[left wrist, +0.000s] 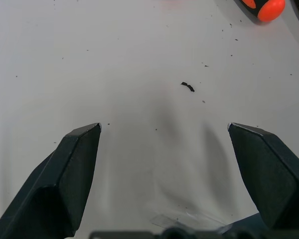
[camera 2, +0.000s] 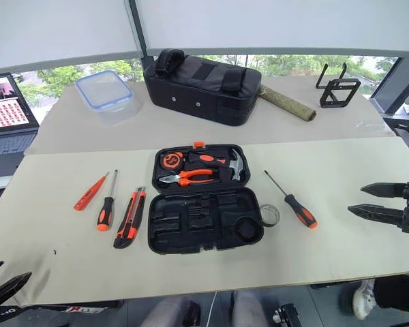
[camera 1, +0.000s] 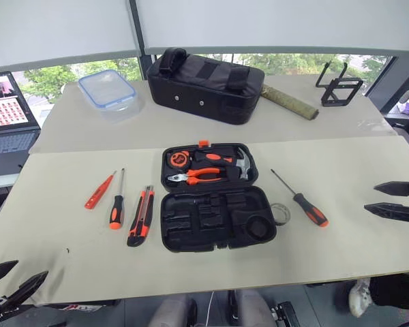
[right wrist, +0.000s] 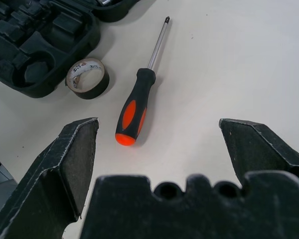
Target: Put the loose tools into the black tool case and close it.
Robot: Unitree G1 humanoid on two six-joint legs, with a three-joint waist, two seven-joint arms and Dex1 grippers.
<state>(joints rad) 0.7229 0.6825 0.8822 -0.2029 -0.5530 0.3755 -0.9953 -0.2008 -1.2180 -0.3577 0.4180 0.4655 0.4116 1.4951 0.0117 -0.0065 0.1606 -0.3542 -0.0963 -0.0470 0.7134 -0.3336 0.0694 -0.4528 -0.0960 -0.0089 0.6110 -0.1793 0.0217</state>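
The black tool case (camera 1: 191,235) lies open in the middle of the table, with pliers, a hammer and a tape measure in its far half and bare slots in its near half. Left of it lie a slim orange screwdriver (camera 1: 99,191), an orange-and-black screwdriver (camera 1: 116,208) and a utility knife (camera 1: 141,216). To its right are a small tape roll (camera 1: 280,213) and another screwdriver (camera 1: 307,204). My left gripper (camera 1: 27,270) hangs open at the table's near left corner. At the right edge my right gripper (camera 1: 372,197) is open, pointing toward that screwdriver (right wrist: 134,109) and tape roll (right wrist: 87,77).
On the far table stand a large black fabric bag (camera 1: 204,85), a clear box with a blue-rimmed lid (camera 1: 108,88), a rolled mat (camera 1: 290,102) and a black stand (camera 1: 337,85). A laptop (camera 1: 7,112) sits at the far left.
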